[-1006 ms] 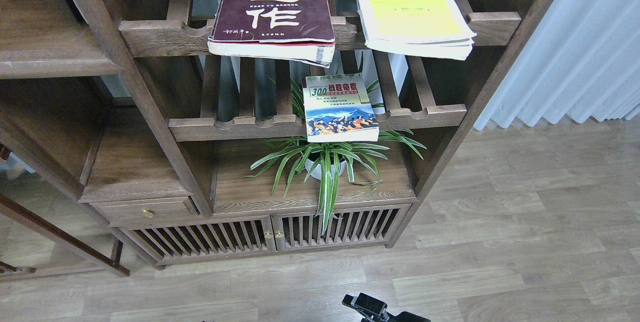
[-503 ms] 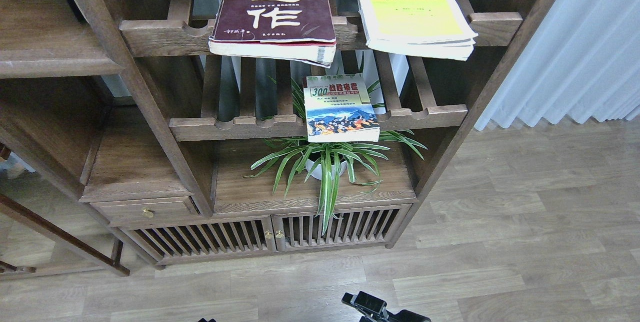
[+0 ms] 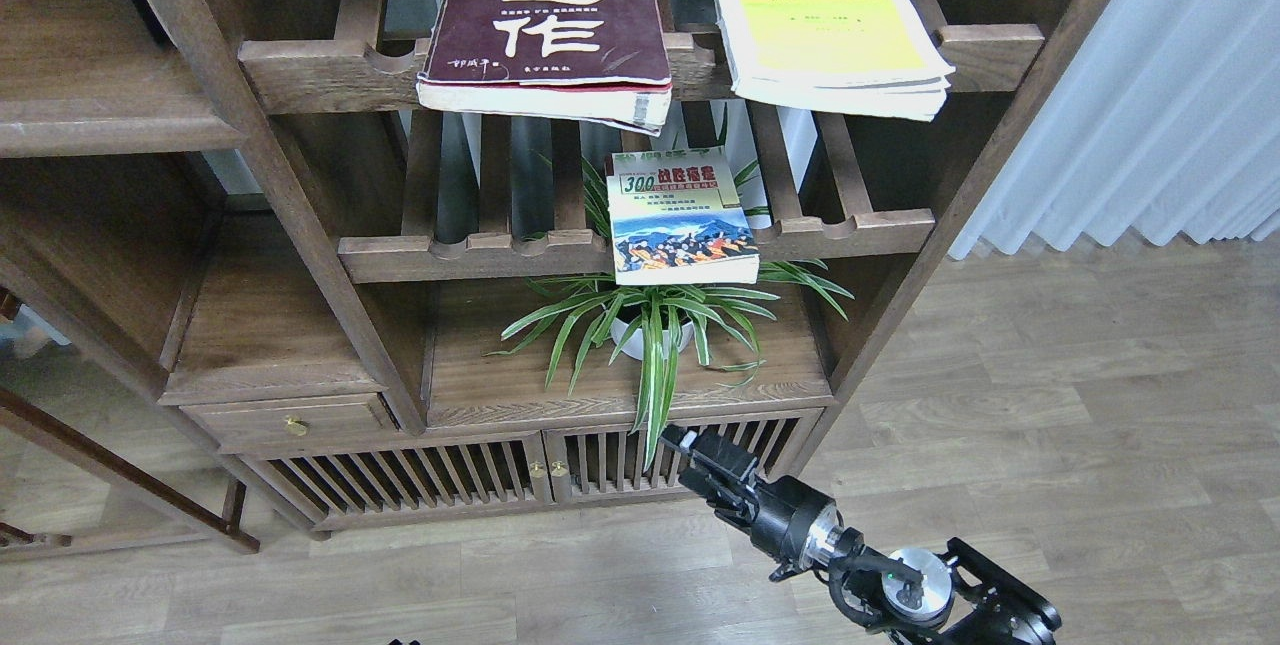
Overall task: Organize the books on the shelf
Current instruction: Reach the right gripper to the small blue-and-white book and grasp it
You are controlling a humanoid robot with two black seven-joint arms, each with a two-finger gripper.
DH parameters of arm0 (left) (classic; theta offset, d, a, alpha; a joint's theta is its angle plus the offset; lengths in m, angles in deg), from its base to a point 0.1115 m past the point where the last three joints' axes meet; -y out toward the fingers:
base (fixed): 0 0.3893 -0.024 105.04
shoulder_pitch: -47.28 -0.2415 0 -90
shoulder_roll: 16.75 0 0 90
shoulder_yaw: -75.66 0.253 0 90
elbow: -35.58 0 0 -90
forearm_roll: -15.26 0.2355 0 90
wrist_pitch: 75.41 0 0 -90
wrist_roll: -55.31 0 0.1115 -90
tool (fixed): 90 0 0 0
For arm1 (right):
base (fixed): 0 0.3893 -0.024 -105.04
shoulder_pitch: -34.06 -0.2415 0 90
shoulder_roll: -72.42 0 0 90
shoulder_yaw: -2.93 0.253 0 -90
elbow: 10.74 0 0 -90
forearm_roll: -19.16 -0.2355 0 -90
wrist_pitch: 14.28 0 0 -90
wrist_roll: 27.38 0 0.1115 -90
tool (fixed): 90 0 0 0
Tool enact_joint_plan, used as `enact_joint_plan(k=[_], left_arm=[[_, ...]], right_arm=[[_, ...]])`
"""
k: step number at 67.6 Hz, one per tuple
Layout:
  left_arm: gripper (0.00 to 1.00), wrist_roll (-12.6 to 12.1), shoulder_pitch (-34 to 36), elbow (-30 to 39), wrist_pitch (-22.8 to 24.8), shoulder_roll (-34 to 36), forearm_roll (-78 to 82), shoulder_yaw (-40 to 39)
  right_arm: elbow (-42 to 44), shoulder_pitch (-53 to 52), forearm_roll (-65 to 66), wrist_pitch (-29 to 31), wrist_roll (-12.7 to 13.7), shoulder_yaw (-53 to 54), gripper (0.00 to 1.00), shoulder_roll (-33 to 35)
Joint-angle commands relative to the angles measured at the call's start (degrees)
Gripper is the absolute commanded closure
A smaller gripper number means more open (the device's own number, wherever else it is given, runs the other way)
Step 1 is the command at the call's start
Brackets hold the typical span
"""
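The right claw (image 3: 690, 453) hangs low in front of the cabinet doors, seen end-on and dark, so I cannot tell whether its fingers are spread or pressed together. The small book (image 3: 680, 217) marked "300" lies flat on the lower slatted rack, straight above and beyond the claw (past the potted plant (image 3: 650, 325)), its long axis running front to back. The left arm is out of view, so the right is nearer.
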State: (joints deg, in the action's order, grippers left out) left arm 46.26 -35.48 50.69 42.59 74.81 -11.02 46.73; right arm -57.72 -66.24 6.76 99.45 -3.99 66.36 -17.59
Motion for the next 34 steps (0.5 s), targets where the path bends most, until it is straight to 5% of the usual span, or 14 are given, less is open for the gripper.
enact_joint_plan(k=[1, 34], left_arm=[[0.00, 0.18, -0.13, -0.08, 0.01, 0.02, -0.09, 0.01], [0.00, 0.35, -0.83, -0.16, 0.01, 0.02, -0.44, -0.08]], right_arm=[[-3.03, -1.57, 0.00, -4.57, -0.09, 1.52, 0.00, 0.00], [-5.05, -8.34, 0.09, -10.11, -0.09, 5.39, 0.00, 0.00]])
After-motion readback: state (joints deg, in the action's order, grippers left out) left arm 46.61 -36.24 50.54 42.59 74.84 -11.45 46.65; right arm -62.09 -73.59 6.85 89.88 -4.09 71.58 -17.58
